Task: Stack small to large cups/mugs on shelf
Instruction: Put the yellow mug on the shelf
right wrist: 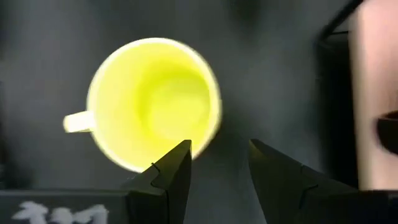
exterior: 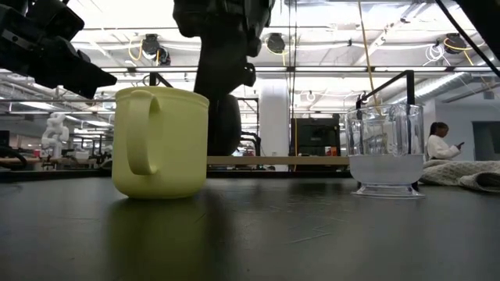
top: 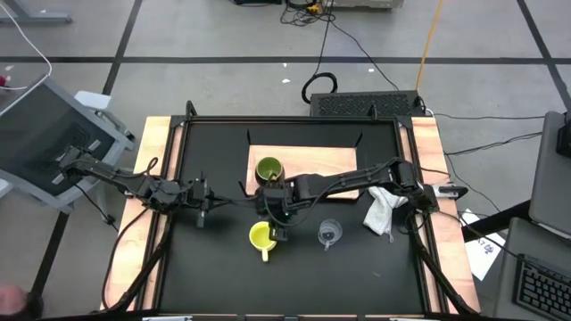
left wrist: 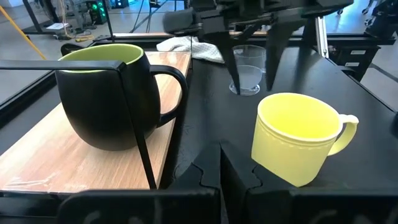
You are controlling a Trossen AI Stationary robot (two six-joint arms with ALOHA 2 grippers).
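The dark olive-green mug (top: pixel 268 169) stands on its base on the wooden shelf (top: pixel 312 160), at the shelf's near left corner; it also shows in the left wrist view (left wrist: pixel 106 99). The yellow mug (top: pixel 261 236) stands upright on the black table in front of the shelf, its handle toward the near edge. The clear cup (top: pixel 329 234) stands to its right. My right gripper (right wrist: pixel 217 155) is open, pointing down, just above the yellow mug's far rim (right wrist: pixel 205 134), touching nothing. My left gripper (top: pixel 203 198) is shut and empty, left of the mugs.
A white cloth (top: pixel 384 209) lies crumpled on the table by the shelf's near right corner. Thin black brackets (left wrist: pixel 134 118) rise at the shelf's corners beside the dark mug. Wooden side rails (top: pixel 152 178) run along the table's left and right edges.
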